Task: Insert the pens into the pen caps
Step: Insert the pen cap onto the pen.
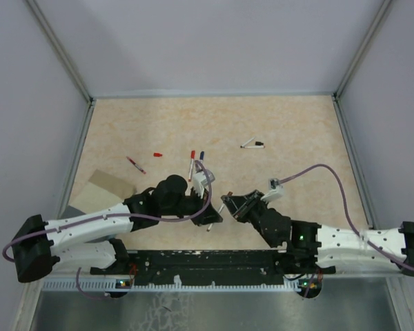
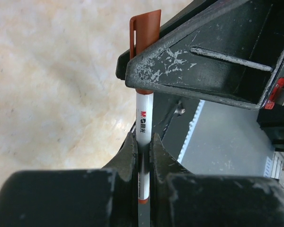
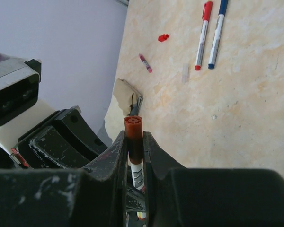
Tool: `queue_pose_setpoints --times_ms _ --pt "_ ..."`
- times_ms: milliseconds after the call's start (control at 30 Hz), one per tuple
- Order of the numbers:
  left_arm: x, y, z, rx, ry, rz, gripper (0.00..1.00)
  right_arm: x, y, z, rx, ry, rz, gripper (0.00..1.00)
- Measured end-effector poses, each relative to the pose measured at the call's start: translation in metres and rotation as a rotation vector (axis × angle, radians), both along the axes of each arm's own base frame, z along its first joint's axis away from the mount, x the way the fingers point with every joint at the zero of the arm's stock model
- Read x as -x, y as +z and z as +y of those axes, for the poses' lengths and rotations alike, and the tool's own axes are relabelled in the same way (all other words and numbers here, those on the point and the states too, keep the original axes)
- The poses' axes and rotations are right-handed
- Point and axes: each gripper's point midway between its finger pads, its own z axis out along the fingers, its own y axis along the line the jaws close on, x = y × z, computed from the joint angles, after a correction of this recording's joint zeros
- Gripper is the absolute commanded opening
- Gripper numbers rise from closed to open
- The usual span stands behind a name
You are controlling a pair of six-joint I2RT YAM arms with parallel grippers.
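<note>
One white pen [image 2: 143, 123] is held between the two hands above the near middle of the table [image 1: 297, 124]. The left hand [image 2: 143, 147] is pressed together on the pen's lower barrel. The right hand [image 3: 134, 142] is pinched on the brown-red cap [image 3: 133, 135] at the pen's upper end. The barrel runs up into that cap, but a finger of the right hand hides how far in it sits.

The table is pale, mottled beige, boxed in by plain grey-lilac walls [image 1: 207, 41]. Lying on it from left to right are a piece of cardboard [image 1: 110, 187] at the left edge, a short dark-red pen [image 1: 136, 164], a loose red cap [image 1: 157, 154], a red-capped pen [image 1: 191, 164] just beside a blue-capped pen [image 1: 201, 162], and, well apart, a black-capped pen [image 1: 252, 144]. A purple cable [image 1: 331, 176] arcs over the right side.

The top view shows both hands facing each other a little apart, with the pen visible between them. The left wrist view shows the cap's clip [image 2: 149, 23] and the print on the barrel. The right wrist view looks down on the cap's round closed end.
</note>
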Motion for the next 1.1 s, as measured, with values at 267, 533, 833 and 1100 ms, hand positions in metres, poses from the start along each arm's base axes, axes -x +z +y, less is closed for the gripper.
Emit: queue_pose_setpoints --times_ms 267,533,833,1100 --pt "-0.004 0.048 -0.019 0.157 -0.029 -0.070 0.00 -0.001 0.051 -0.019 0.063 -0.006 -0.082 0.00" --pt "-0.004 0.062 -0.023 0.209 -0.037 -0.092 0.00 0.000 0.070 -0.025 0.127 0.018 -0.145 0.13" --pt "-0.029 0.075 -0.020 0.244 0.076 -0.136 0.00 0.022 0.069 -0.016 0.152 0.159 -0.164 0.26" --pt "-0.053 0.077 -0.013 0.238 0.197 -0.160 0.00 0.031 0.067 -0.022 0.159 0.207 -0.163 0.30"
